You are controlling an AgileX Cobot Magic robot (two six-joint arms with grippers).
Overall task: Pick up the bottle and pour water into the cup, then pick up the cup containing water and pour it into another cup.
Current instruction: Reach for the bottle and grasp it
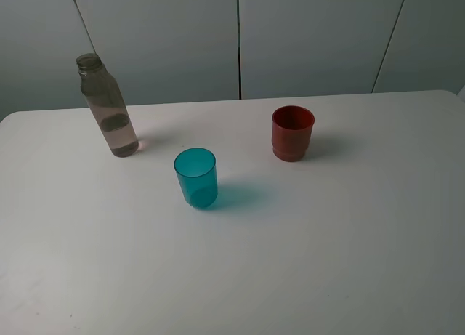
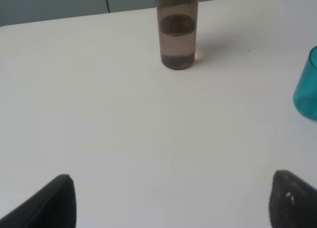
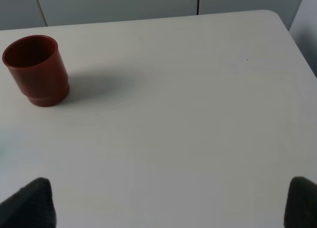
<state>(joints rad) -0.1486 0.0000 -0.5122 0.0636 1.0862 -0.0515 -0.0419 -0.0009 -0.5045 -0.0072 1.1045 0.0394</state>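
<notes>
The bottle (image 1: pixel 109 106) stands upright and uncapped at the table's back left, with some water in its lower part. The translucent teal cup (image 1: pixel 196 177) stands near the middle, and the other cup, the red-brown one (image 1: pixel 293 133), is to its right and farther back. Neither gripper shows in the exterior high view. In the left wrist view my left gripper (image 2: pixel 171 203) is open, well short of the bottle (image 2: pixel 177 35), with the teal cup (image 2: pixel 307 87) at the frame's edge. My right gripper (image 3: pixel 167 203) is open, and the red cup (image 3: pixel 35 69) stands apart from it.
All three things stand on a white table (image 1: pixel 327 262) with rounded far corners. Grey wall panels (image 1: pixel 240 37) rise behind its far edge. The table's right edge (image 3: pixel 297 45) shows in the right wrist view.
</notes>
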